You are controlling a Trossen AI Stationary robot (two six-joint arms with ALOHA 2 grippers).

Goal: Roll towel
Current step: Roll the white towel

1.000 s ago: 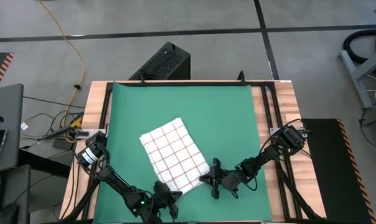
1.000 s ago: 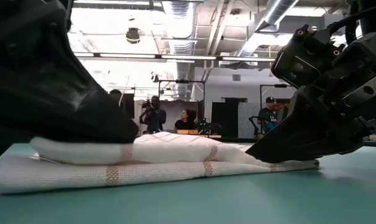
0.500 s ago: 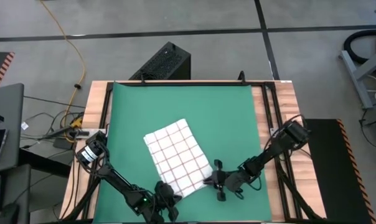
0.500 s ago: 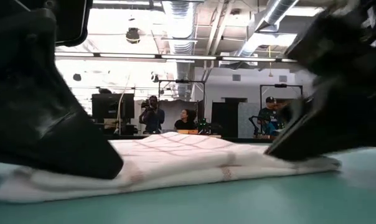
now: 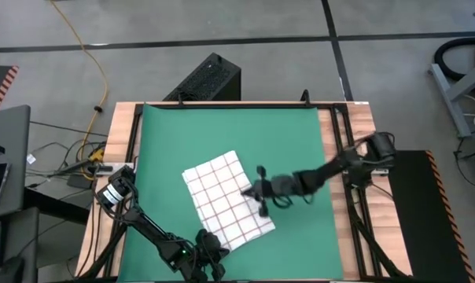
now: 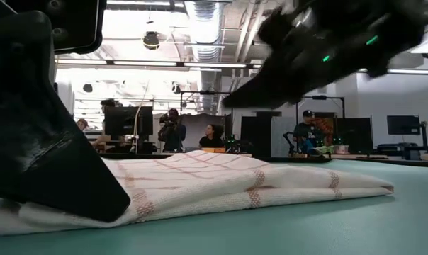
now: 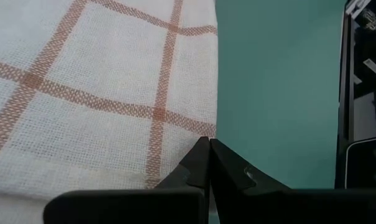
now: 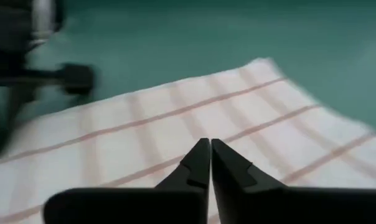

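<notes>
High view: the towel [image 5: 226, 200] lies folded on the mat [image 5: 300, 149]. Our right hand [image 5: 260, 192] hovers closed above it, left hand [image 5: 211, 250] closed at its near edge. Soft, light cloth; we'd grip a corner.

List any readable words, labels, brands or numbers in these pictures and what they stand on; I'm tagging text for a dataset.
No text can be read in any view.
Towel: only a grid of red-brown lines, no print or label.
Green mat: plain.
Left gripper and right gripper: no legible marking.
Monitors in the room behind, low view: too small and blurred to read.
</notes>
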